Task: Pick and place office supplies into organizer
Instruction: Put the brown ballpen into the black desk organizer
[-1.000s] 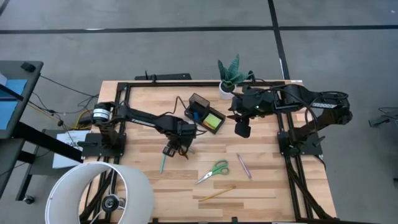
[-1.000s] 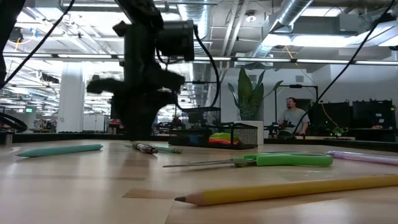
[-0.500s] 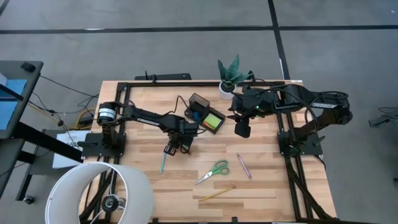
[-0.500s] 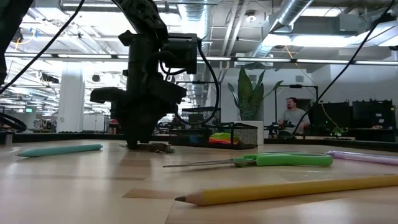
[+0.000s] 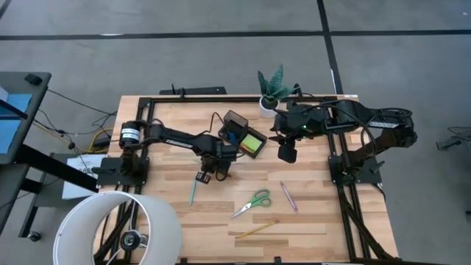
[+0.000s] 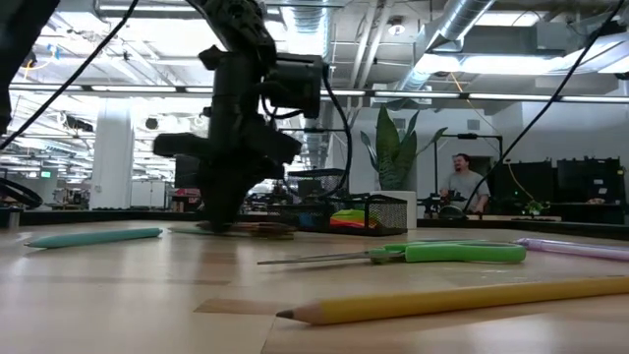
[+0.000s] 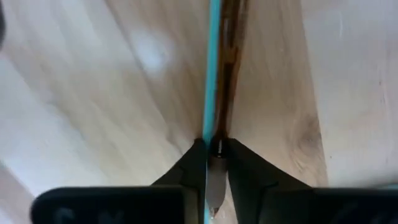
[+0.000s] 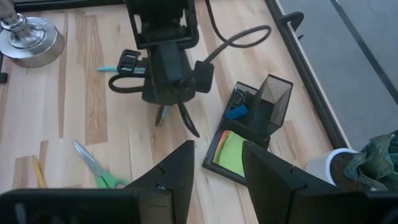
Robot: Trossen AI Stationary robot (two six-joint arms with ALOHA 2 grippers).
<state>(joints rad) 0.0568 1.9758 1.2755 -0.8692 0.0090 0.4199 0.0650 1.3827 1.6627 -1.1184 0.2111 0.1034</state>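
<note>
Now brown pen (image 7: 231, 74) between left tool (image 7: 214, 149) fingers.

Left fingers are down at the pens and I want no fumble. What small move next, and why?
Probably lift the left gripper straight up a little. Its fingers look pinched on the brown pen, which lies low on the wood close beside the teal pen. A short rise would test the grip before carrying to the organizer. The right gripper waits open nearby.
</note>
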